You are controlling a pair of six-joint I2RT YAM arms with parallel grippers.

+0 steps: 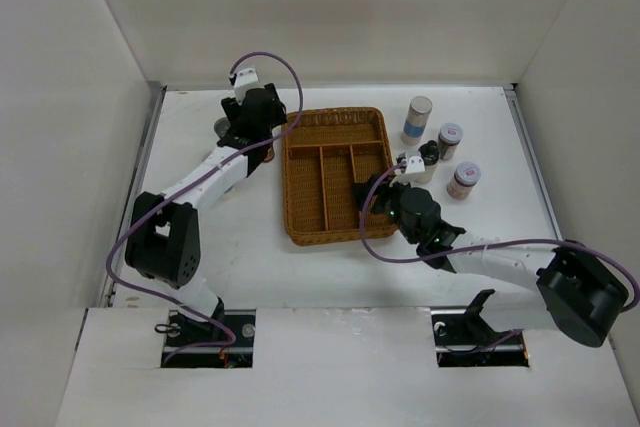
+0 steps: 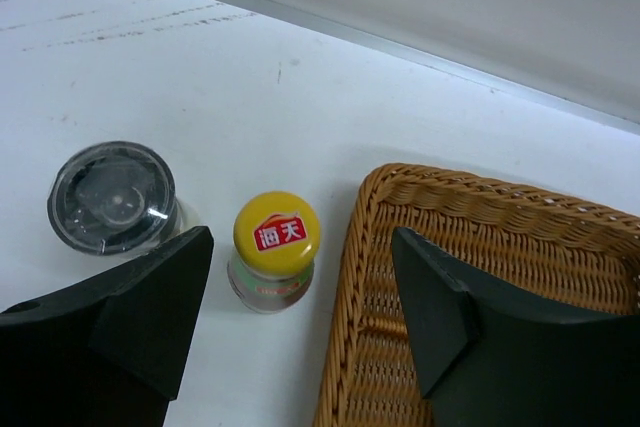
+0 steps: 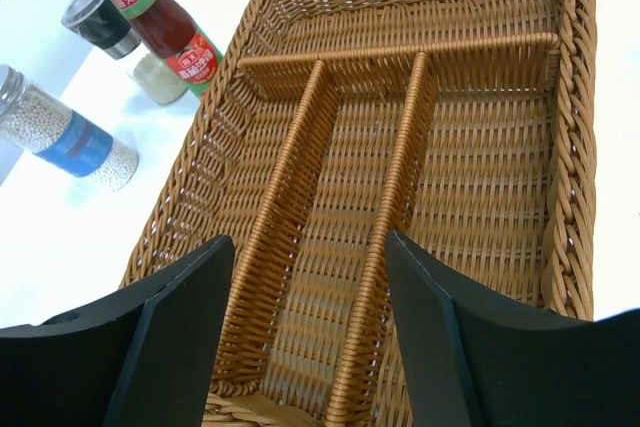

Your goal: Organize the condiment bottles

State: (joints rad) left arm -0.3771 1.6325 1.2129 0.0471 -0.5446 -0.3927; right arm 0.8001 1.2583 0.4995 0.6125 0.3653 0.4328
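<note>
Judging by the tray (image 3: 570,147), we are barely under way: every compartment that the right wrist view shows is bare wicker, and no bottle stands in it in the top view either. All seven bottles that we can find are on the table (image 1: 300,267). Left of the tray stand the sauce bottle (image 3: 165,32), the grey-lidded jar (image 2: 110,197) just beside it, and a cylinder (image 3: 70,137) somewhat nearer the arm bases. Right of the tray, well apart from those three, are the second cylinder (image 1: 417,119), a dark-capped bottle, a pink jar (image 1: 450,137) and the other pink jar (image 1: 463,179). The left fingers (image 2: 150,317) hang over the sauce bottle, roughly half open, one on the jar's side and one over the tray's rim, with the yellow cap showing between them. They touch nothing that we can see and hold nothing. The right fingers (image 3: 175,337) hover above the tray's long compartments, likewise partly open and holding nothing. We judge that nothing is sorted yet. The sauce bottle looks like the first pick, and after it six more must go into the tray, presumably grouped by kind.
</note>
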